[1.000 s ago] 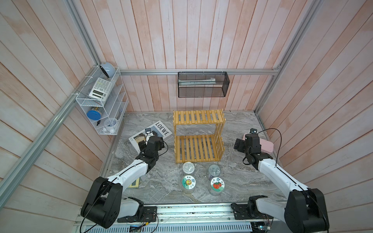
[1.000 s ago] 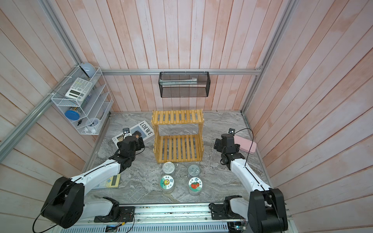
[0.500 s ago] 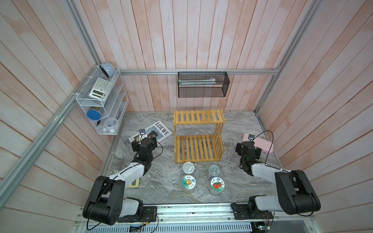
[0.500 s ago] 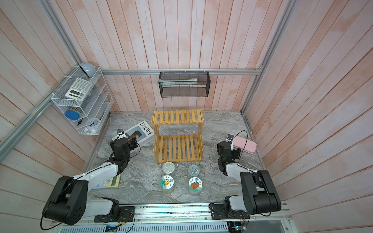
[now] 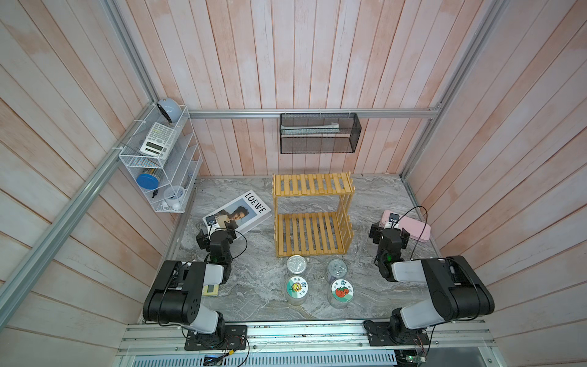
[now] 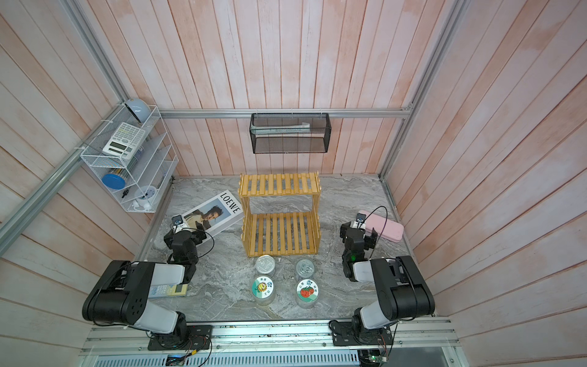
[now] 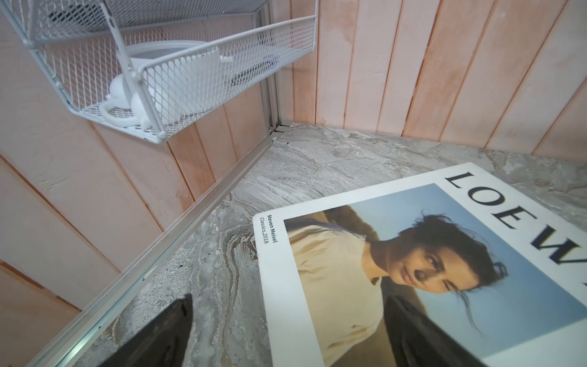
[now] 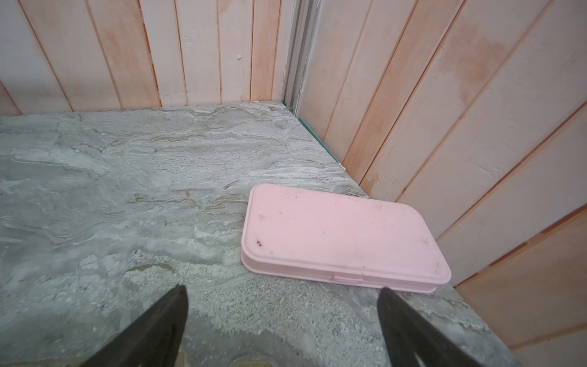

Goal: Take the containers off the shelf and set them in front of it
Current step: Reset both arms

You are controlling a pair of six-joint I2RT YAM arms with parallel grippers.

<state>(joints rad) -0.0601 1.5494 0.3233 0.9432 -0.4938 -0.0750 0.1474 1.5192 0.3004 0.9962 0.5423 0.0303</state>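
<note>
Shelf [image 5: 309, 233] was bare, four containers [image 5: 297, 264] stood just in front, midway between left gripper [image 5: 217, 233] and right gripper [image 5: 389, 230], both spread wide, empty, neither nearer.

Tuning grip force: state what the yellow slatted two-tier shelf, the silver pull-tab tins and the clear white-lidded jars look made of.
Yellow slatted two-tier shelf: probably wood, matt, built of thin slats.
Silver pull-tab tins: metal, shiny reflective tops with ring pulls.
Clear white-lidded jars: see-through walls, glass or plastic, cannot tell.

Pink plank walls [image 5: 286, 63], grey marble tabletop [image 5: 254, 286]
</note>
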